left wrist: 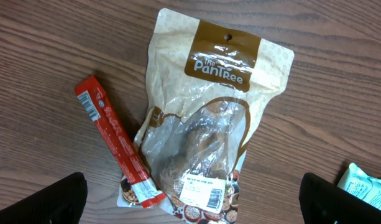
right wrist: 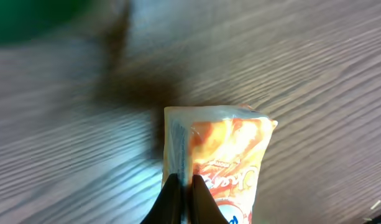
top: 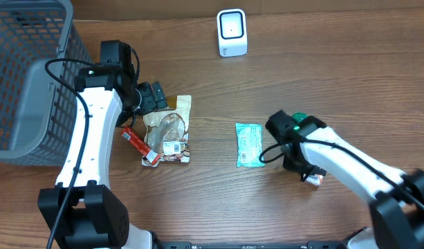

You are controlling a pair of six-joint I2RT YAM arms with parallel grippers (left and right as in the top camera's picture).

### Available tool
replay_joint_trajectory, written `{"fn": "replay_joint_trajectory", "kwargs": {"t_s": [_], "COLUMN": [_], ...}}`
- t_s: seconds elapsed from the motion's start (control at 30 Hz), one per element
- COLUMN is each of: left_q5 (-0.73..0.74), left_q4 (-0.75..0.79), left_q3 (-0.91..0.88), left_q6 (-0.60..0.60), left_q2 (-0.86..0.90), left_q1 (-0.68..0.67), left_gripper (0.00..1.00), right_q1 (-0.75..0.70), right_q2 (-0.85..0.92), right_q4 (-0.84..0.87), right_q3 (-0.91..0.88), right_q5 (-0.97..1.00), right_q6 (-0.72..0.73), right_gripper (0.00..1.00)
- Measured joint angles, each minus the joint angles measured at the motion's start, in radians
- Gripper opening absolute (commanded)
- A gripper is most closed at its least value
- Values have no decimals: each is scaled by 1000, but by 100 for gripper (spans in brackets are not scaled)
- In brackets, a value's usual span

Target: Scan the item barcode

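My right gripper (right wrist: 183, 180) is shut on the left edge of a small orange and white packet (right wrist: 230, 155), low over the wooden table. In the overhead view this packet (top: 314, 178) peeks out under the right gripper (top: 305, 173) at the front right. The white barcode scanner (top: 232, 32) stands at the back of the table, far from both arms. My left gripper (left wrist: 196, 208) hangs open above a clear and brown snack pouch (left wrist: 206, 118) whose white barcode label (left wrist: 202, 190) faces up. A red stick packet (left wrist: 115, 146) lies against the pouch's left side.
A pale green packet (top: 249, 144) lies flat between the two arms, and its corner shows in the left wrist view (left wrist: 367, 186). A grey mesh basket (top: 25, 76) fills the back left corner beside the left arm.
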Motion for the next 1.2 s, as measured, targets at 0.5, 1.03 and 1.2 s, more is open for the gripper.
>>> {"fn": "replay_joint_trajectory", "kwargs": {"t_s": [0.5, 1.03, 1.2], "left_q5": [0, 0, 0], "left_q4": [-1, 0, -1], "left_q3": [0, 0, 0], "left_q6": [0, 0, 0], "left_q2": [0, 0, 0], "left_q1": [0, 0, 0], "left_gripper": [100, 100, 100], "right_q1": [0, 0, 0], "right_q2": [-174, -174, -174], "right_q4": [87, 257, 336], "right_q3": [80, 80, 80], "right_q5": [-369, -633, -676], "right_q6": [-84, -150, -153], "right_gripper": [4, 4, 4]}}
